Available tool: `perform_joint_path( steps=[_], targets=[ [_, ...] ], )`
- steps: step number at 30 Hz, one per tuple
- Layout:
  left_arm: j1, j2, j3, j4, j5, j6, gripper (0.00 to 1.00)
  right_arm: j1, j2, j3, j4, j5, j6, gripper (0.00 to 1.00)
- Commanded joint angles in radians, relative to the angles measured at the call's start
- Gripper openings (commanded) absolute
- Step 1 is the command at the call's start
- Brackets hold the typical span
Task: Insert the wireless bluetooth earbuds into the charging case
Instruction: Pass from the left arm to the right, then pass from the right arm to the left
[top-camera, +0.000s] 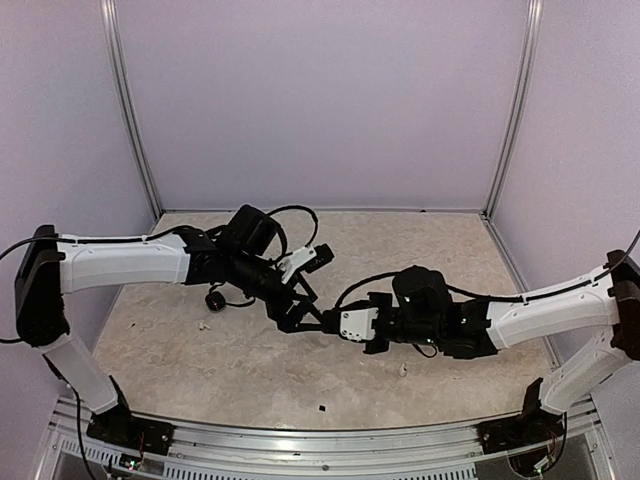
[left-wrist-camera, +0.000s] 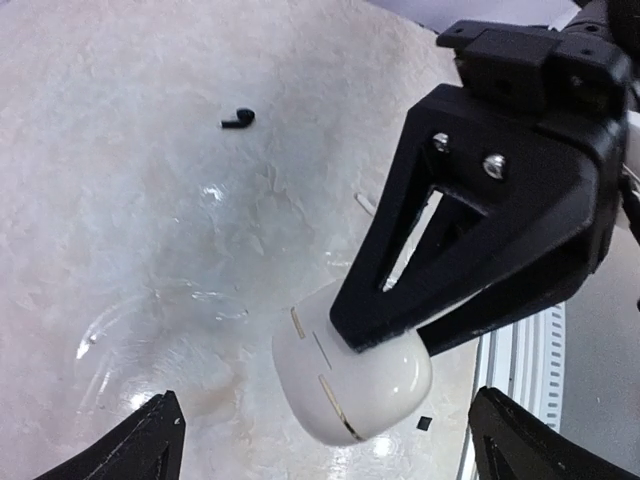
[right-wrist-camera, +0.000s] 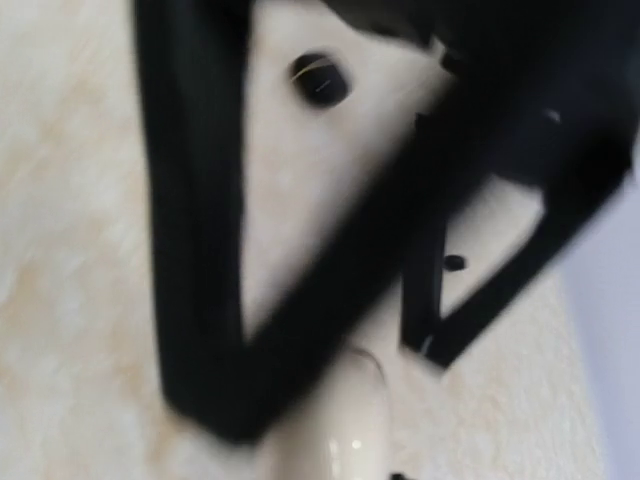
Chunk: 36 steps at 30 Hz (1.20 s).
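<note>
The white charging case (left-wrist-camera: 350, 385) hangs closed above the table, a thin metallic seam line on its side. My right gripper (left-wrist-camera: 405, 340) is shut on it, its black fingers (left-wrist-camera: 470, 240) clamping the case's upper end. In the blurred right wrist view the case (right-wrist-camera: 335, 430) shows between the same jaws (right-wrist-camera: 320, 390). My left gripper (left-wrist-camera: 325, 400) stands wide open around the case without touching it, its fingertips (left-wrist-camera: 150, 440) at the bottom corners. A black earbud (left-wrist-camera: 238, 118) lies on the table farther off. Two small white earbuds (top-camera: 203, 325) (top-camera: 404, 370) lie on the table on either side of the arms.
Both arms meet at mid-table, the left gripper (top-camera: 300, 305) and right gripper (top-camera: 325, 322) close together. A tiny black piece (top-camera: 322, 409) lies near the front rail (top-camera: 330, 440). Pale walls enclose the marbled table (top-camera: 450, 250) on three sides.
</note>
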Motion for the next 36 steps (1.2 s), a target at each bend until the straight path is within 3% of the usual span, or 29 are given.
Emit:
perform_joint_path(
  steps=[1,7,11,13,15,20,24,36],
  targets=[
    [0.016,-0.174,-0.106,0.263,-0.075,-0.043,0.99,-0.056,-0.096,-0.033,0.126,-0.114,0.149,0.15],
    [0.017,-0.356,-0.305,0.617,-0.202,-0.086,0.99,-0.106,-0.180,-0.026,0.218,-0.255,0.338,0.13],
    [0.009,-0.484,-0.487,0.930,-0.123,-0.102,0.99,-0.112,-0.222,0.014,0.270,-0.352,0.458,0.12],
    [0.003,-0.521,-0.530,1.012,-0.111,-0.104,0.99,-0.114,-0.237,0.030,0.304,-0.387,0.503,0.12],
    [-0.001,-0.535,-0.531,1.028,-0.095,-0.100,0.99,-0.117,-0.247,0.040,0.346,-0.421,0.544,0.12],
    [-0.040,-0.487,-0.408,0.887,-0.069,-0.044,0.99,-0.120,-0.242,0.069,0.422,-0.510,0.642,0.13],
    [-0.098,-0.472,-0.409,0.924,-0.086,0.031,0.99,-0.120,-0.231,0.085,0.457,-0.564,0.685,0.13],
    [-0.178,-0.407,-0.321,0.900,-0.062,0.036,0.67,-0.119,-0.200,0.091,0.504,-0.642,0.762,0.14]
  ],
)
